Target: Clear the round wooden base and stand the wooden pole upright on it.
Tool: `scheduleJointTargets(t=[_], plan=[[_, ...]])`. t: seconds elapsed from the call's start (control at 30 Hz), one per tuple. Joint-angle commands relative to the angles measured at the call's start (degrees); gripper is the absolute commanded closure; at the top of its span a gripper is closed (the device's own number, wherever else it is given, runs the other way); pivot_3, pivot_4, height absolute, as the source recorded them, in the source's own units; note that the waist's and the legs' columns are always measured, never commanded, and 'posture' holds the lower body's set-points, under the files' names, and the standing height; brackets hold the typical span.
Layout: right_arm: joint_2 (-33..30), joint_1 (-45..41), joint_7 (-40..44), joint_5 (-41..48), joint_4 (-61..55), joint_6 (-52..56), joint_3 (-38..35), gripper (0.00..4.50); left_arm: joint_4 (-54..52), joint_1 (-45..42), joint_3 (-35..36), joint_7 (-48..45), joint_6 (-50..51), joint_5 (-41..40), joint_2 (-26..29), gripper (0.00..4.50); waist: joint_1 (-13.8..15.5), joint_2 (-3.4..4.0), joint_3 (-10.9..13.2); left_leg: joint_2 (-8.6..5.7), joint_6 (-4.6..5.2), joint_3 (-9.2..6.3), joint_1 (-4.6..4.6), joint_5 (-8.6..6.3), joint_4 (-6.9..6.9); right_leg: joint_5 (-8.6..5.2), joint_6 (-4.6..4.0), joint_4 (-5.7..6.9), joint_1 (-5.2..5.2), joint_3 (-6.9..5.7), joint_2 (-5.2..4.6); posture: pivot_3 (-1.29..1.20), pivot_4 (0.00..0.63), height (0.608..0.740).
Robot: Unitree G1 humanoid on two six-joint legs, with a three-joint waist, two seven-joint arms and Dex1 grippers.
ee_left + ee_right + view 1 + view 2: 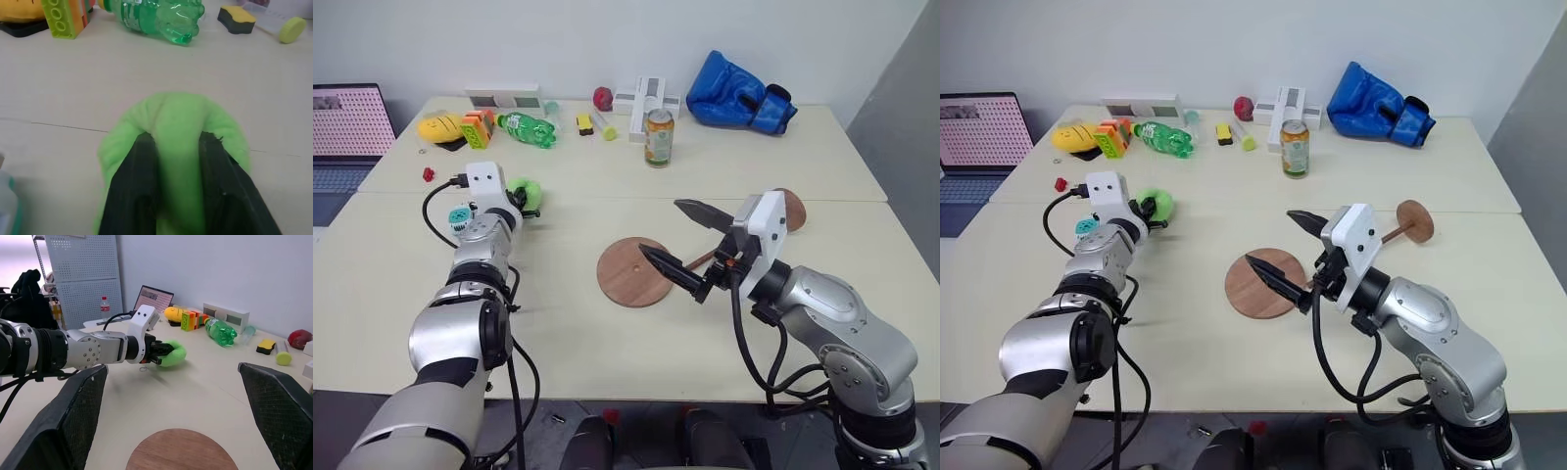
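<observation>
L gripper [178, 196] clenching fuzzy green ball [171, 127], R gripper [683, 240] released at 3 o'clock of flat round wooden base [631, 271], R wrist cam showing smooth bare disc, thin wooden pole [1400, 228] lying to the right of the base.

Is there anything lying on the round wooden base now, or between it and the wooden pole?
Nothing visible lies on the round wooden base. The wooden pole lies just to the right of it on the table; the open right gripper hangs over the gap between them.

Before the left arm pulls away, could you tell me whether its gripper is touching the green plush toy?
Touching. In the left wrist view, both black fingers of the left gripper press into the green plush toy, which bulges around them.
</observation>
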Motion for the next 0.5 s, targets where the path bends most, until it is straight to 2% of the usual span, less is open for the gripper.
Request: scheduleJointTargets(t=[0.03,0.2,0.47,0.5], plan=[[-0.6,0.6,0.6,0.4,-1.2,-1.2,-0.7,0.00,-2.5,-0.7,1.1,-1.3,-1.6,-0.4,2.2,2.58,-0.1,0.00,0.0,0.00,0.00,0.00,0.01,0.00,0.00,0.00,0.00,0.02,0.00,0.00,0.00,0.00,0.150,0.740],[-1.1,1.9,1.1,0.0,1.0,-1.6,-1.1,0.00,-4.9,-0.2,1.0,-1.9,-1.6,-0.1,4.6,1.66,-0.2,0.00,0.0,0.00,0.00,-0.01,0.00,0.00,0.01,0.00,0.00,0.03,0.00,0.00,0.01,0.00,0.150,0.740],[-0.3,2.0,1.6,0.8,4.4,-2.4,-1.1,0.00,-11.6,0.9,0.3,-6.4,1.1,-0.7,5.5,0.08,-0.3,0.00,0.0,0.00,0.00,-0.01,-0.01,0.00,0.06,0.00,0.00,0.03,0.01,0.00,0.00,0.00,0.150,0.740],[-0.2,2.0,1.7,0.7,4.6,-2.5,-1.1,0.00,-12.1,1.0,0.4,-6.8,1.6,-0.9,5.5,0.04,-0.3,0.00,0.0,-0.01,0.00,0.00,-0.01,0.00,0.06,0.00,0.00,0.03,0.01,0.00,0.00,0.00,0.150,0.740]])
